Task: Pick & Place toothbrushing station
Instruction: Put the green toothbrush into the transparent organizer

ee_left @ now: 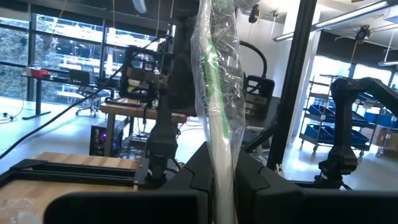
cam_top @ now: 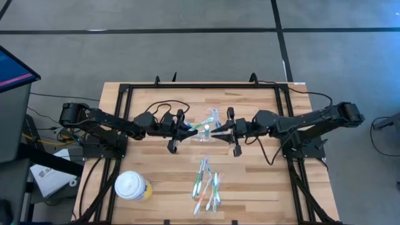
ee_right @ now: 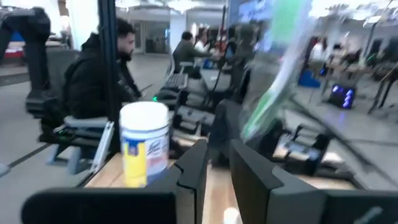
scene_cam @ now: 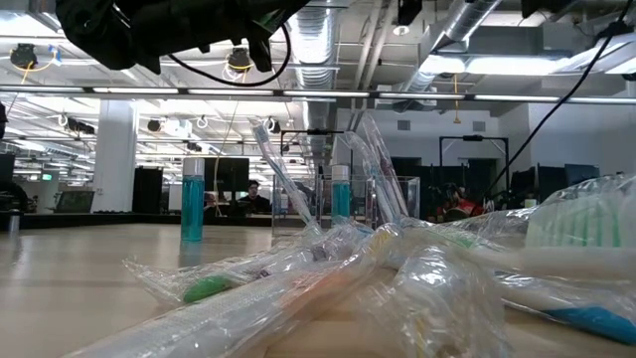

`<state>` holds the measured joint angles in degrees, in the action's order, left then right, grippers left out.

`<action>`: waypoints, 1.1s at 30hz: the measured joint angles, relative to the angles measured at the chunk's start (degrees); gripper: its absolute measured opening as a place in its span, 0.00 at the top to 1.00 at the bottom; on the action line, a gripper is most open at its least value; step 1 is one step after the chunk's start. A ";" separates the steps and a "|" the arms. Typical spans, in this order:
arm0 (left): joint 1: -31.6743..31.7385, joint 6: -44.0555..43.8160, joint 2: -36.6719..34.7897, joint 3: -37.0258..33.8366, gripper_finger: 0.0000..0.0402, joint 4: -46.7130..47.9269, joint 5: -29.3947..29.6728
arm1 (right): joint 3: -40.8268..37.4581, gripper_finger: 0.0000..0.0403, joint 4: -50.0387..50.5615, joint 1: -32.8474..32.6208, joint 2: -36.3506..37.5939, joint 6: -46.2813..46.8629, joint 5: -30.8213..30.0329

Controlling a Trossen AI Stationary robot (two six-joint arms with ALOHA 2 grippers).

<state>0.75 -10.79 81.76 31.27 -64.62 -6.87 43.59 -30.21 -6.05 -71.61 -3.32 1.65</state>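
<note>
The clear holder (cam_top: 207,135) stands mid-table between my two grippers; in the low view (scene_cam: 390,202) wrapped toothbrushes lean in it. My left gripper (cam_top: 187,129) is just left of it, shut on a plastic-wrapped green toothbrush (ee_left: 216,93). My right gripper (cam_top: 220,131) is just right of it, its fingers part open (ee_right: 219,177), reaching for the same wrapped green toothbrush (ee_right: 273,81). Several more wrapped toothbrushes (cam_top: 206,181) lie loose nearer the table's front edge. My left gripper pinches the wrapped toothbrush at its lower part (ee_left: 222,177) between its two fingers. The toothbrush stands upright out of the fingers, along them, its wrapper crinkled above them. My right gripper does not yet hold the wrapped toothbrush. There is still a gap between its fingers. The toothbrush slants up and away from the fingers.
A yellow cup with a white lid (cam_top: 132,186) stands at the front left, also in the right wrist view (ee_right: 144,149). A black frame (cam_top: 125,87) runs round the table's edges. The loose toothbrushes fill the foreground of the low view (scene_cam: 348,283). People sit beyond the table (ee_right: 93,68).
</note>
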 joint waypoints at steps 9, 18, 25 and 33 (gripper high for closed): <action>0.01 0.01 0.02 0.00 0.97 -0.36 0.00 | 0.05 0.79 -6.37 1.71 -1.08 -3.27 -0.01; -0.07 0.03 0.04 0.00 0.97 -1.25 0.00 | -0.17 0.66 -11.13 3.46 -2.99 -2.92 0.00; -0.07 0.11 0.04 0.02 0.97 -1.75 0.00 | 1.39 0.59 -18.52 4.35 -8.32 -2.79 -0.15; -0.07 0.46 0.04 0.02 0.97 -1.59 -0.02 | 4.73 0.57 -19.74 4.73 -12.83 -3.09 -0.12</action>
<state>0.69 -10.33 81.80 31.29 -66.21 -6.90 48.32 -49.94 -1.32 -84.44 -6.41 1.53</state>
